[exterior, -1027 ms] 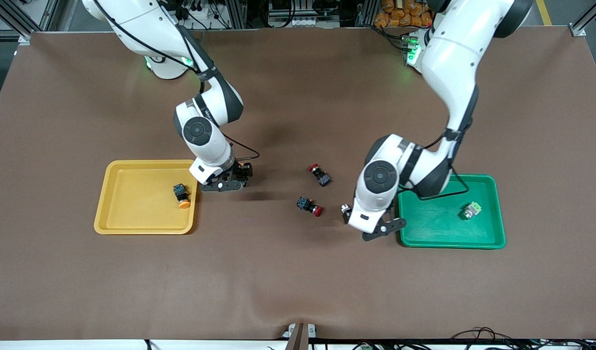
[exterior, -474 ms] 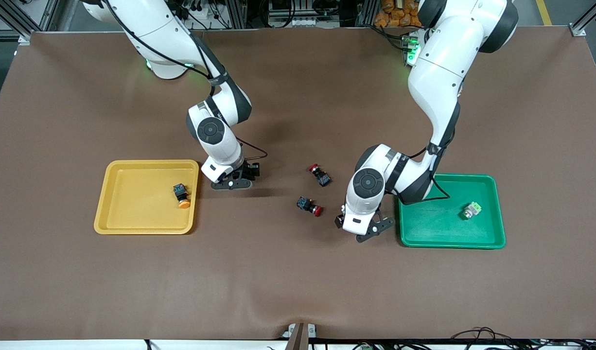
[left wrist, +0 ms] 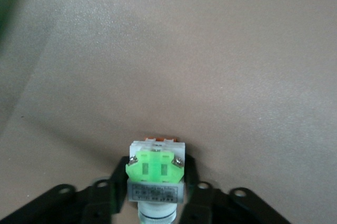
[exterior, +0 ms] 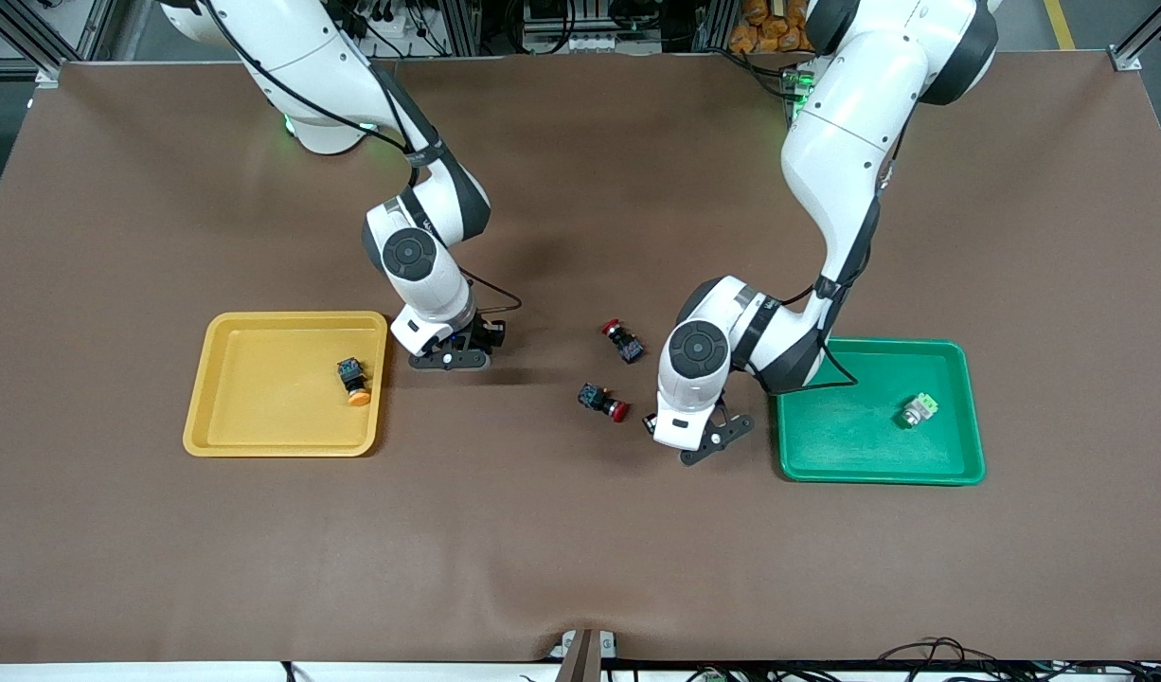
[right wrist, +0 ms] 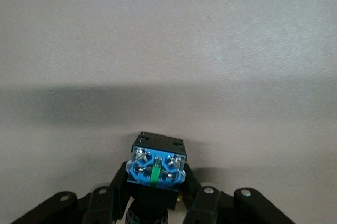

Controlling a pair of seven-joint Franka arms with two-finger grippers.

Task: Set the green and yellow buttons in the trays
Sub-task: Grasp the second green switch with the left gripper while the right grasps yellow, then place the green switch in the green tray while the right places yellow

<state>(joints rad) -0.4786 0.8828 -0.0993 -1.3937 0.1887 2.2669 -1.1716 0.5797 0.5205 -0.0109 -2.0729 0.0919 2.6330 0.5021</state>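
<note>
Green button clamped in left gripper | black-bodied button clamped in right gripper, both low over table

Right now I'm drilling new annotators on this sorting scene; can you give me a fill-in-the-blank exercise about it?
1. The yellow tray holds one black switch with an ____ cap.
2. The left gripper is shut on a grey switch with a ____ back.
3. The number of red-capped switches on the brown mat is ____.
4. The green tray holds ____ switch.

Missing words: orange-yellow; green; two; one
</note>
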